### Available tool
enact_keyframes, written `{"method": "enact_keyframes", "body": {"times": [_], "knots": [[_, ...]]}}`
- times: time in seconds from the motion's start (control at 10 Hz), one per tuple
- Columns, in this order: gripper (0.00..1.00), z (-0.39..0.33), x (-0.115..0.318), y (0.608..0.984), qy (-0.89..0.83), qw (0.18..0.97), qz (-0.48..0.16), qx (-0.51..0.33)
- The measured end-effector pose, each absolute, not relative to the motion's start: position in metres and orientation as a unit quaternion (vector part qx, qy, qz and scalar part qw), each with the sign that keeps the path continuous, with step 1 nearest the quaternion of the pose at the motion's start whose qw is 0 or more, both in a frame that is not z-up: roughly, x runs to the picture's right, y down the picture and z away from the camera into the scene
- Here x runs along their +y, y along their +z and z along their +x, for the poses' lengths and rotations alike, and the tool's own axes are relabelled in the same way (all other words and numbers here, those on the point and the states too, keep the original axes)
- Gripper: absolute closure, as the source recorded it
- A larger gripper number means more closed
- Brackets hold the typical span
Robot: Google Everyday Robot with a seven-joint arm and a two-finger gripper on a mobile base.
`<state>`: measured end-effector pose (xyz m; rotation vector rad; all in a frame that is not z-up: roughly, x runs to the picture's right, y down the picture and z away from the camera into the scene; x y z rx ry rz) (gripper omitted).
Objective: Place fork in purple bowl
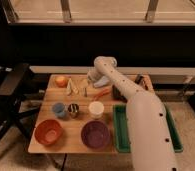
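The purple bowl (95,134) at the near table (41,146) edge holds nothing, so the task seems hardly begun. Farther back the fork (84,91) lies on the table beside a yellow wedge (71,86). The gripper (90,81) hangs just behind it; whether it is spread or pressed together I cannot tell

Gripper (91,80) over table (71,125) rear, just behind fork (84,90); purple bowl (96,135) at front, left of tray (117,136).
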<state>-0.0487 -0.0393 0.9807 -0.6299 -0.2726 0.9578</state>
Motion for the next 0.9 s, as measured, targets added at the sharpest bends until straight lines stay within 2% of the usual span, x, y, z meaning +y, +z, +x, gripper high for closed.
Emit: {"method": "enact_keyframes", "body": {"times": [0.9], "knots": [[0.35, -0.072, -0.031, 1.013, 0.464, 0.84, -0.26, -0.107]]}}
